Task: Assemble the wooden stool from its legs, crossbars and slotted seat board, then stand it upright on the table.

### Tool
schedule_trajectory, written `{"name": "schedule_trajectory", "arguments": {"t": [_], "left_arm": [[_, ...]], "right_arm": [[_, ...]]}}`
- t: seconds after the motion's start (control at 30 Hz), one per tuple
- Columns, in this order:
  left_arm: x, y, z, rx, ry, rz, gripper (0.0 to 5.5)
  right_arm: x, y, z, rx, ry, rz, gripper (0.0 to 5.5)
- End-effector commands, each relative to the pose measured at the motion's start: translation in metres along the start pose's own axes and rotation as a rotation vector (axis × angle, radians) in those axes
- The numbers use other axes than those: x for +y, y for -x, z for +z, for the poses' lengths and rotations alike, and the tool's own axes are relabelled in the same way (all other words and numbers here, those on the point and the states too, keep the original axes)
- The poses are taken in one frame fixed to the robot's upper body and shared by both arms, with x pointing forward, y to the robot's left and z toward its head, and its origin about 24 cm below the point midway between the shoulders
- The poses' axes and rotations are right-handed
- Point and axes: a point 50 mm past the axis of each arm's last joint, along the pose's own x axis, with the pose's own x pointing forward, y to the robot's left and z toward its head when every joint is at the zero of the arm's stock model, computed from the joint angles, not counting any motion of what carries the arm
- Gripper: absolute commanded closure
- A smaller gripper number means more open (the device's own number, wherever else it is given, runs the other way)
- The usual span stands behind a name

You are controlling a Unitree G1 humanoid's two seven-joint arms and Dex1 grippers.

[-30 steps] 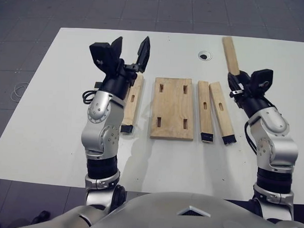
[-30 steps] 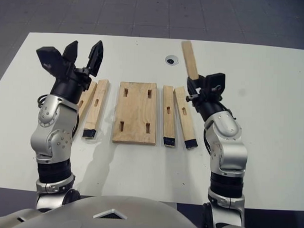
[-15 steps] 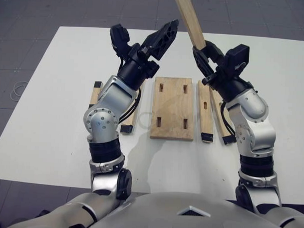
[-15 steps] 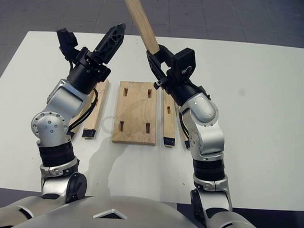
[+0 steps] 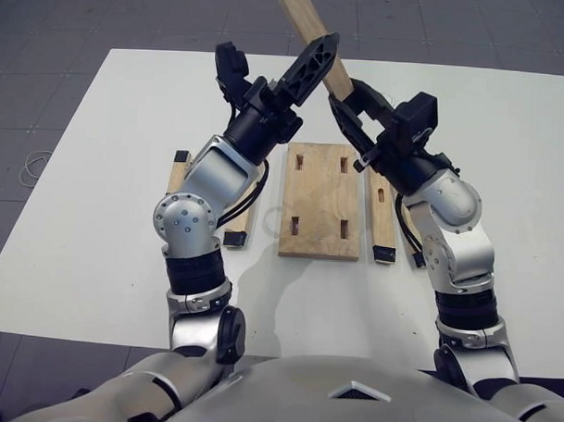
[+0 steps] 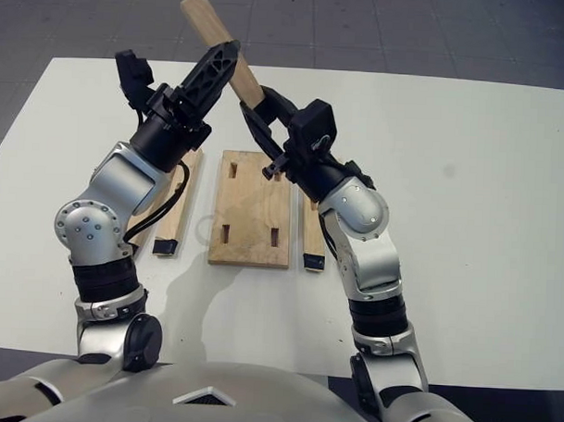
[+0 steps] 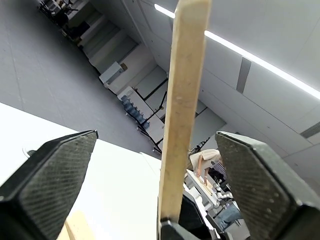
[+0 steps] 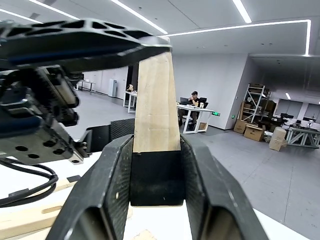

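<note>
Wooden bar (image 5: 303, 13) in air above far end of seat board (image 5: 320, 199), over middle of table (image 5: 88, 195). Long axis tilts up toward far-left corner. Right gripper (image 5: 351, 95) jaws clamp lower end. Left gripper (image 5: 325, 50) jaws wide, one pad each side of upper part, not touching. Left arm is the nearer one for second grip.

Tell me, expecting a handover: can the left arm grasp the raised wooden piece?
Probably yes: the left gripper has its fingers open on either side of the wooden piece, which the right gripper holds raised.
</note>
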Motion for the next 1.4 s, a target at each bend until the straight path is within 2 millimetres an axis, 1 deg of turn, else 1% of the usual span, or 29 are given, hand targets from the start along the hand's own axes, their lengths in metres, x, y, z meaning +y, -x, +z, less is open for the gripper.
{"name": "schedule_trajectory", "arguments": {"t": [0.03, 0.13, 0.27, 0.63, 0.9, 0.97, 1.0, 1.03, 1.13, 1.4], "left_arm": [[-0.003, -0.006, 0.007, 0.023, -0.025, -0.010, 1.13], [-0.007, -0.008, 0.008, 0.048, -0.074, -0.029, 1.13], [-0.011, -0.009, 0.007, 0.059, -0.081, -0.053, 1.13], [-0.010, -0.006, 0.006, 0.043, -0.038, -0.054, 2.73], [-0.010, -0.004, 0.014, 0.030, -0.055, -0.055, 4.09], [-0.010, -0.004, 0.016, 0.026, -0.060, -0.053, 4.38], [-0.009, -0.004, 0.016, 0.025, -0.062, -0.052, 4.44], [-0.009, -0.004, 0.017, 0.024, -0.063, -0.051, 4.68], [-0.009, -0.004, 0.017, 0.026, -0.063, -0.052, 5.07], [-0.008, -0.004, 0.015, 0.025, -0.053, -0.051, 5.08]], "right_arm": [[-0.002, -0.003, 0.003, -0.005, 0.040, 0.048, 4.19], [-0.002, -0.002, 0.003, 0.000, 0.049, 0.052, 4.19], [-0.001, -0.003, 0.003, -0.002, 0.057, 0.051, 4.19], [-0.002, -0.001, 0.000, 0.021, 0.084, 0.051, 4.19], [-0.003, 0.002, -0.002, 0.034, 0.094, 0.051, 4.19], [-0.004, 0.003, -0.003, 0.039, 0.094, 0.050, 4.19], [-0.004, 0.004, -0.003, 0.041, 0.094, 0.051, 4.19], [-0.004, 0.004, -0.003, 0.042, 0.093, 0.052, 4.19], [-0.004, 0.003, -0.004, 0.041, 0.092, 0.051, 4.19], [-0.003, 0.005, -0.005, 0.049, 0.104, 0.056, 4.19]]}}
